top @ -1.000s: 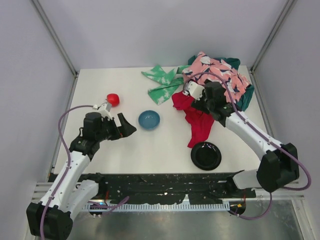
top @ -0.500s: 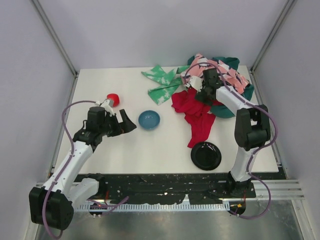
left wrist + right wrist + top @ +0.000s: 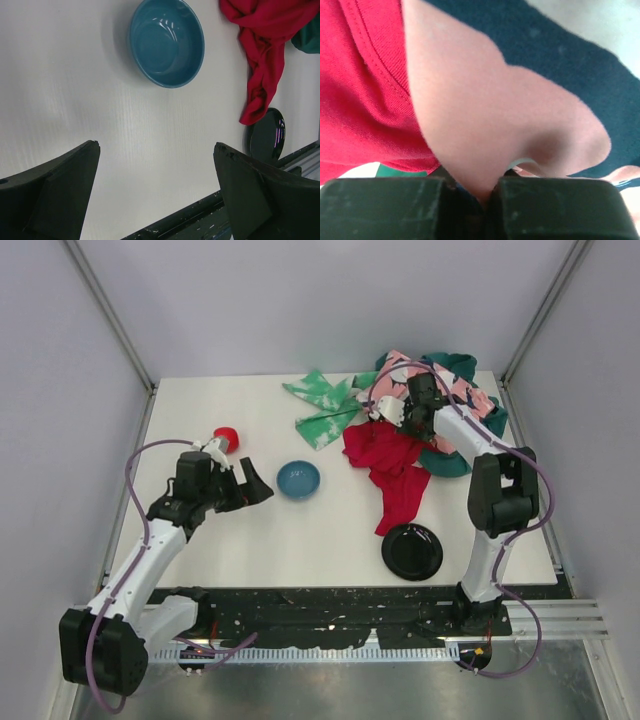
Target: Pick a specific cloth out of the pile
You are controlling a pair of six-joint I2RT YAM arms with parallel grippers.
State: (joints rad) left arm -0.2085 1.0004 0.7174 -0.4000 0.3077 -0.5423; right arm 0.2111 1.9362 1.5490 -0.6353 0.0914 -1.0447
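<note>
The pile (image 3: 440, 400) lies at the back right of the table: a pink patterned cloth (image 3: 462, 390) on top, a red cloth (image 3: 385, 455) spilling forward, a dark teal cloth (image 3: 452, 462) and a green-and-white cloth (image 3: 325, 405). No black cloth shows; it is hidden or out of view. My right gripper (image 3: 408, 414) is down on the pile's left side. In the right wrist view the right gripper (image 3: 487, 192) is shut on a fold of the pink patterned cloth (image 3: 485, 125), with the red cloth (image 3: 365, 100) beside it. My left gripper (image 3: 255, 485) hangs open and holds nothing, left of the blue bowl.
A blue bowl (image 3: 298, 479) stands mid-table and also shows as the blue bowl (image 3: 167, 42) in the left wrist view. A glossy black plate (image 3: 411, 551) sits near the front right. A red ball (image 3: 226, 437) lies at the left. Walls close the sides.
My right gripper moved back into the pile, went from open to shut, and now pinches the pink patterned cloth. The left arm shifted slightly and stays open.
</note>
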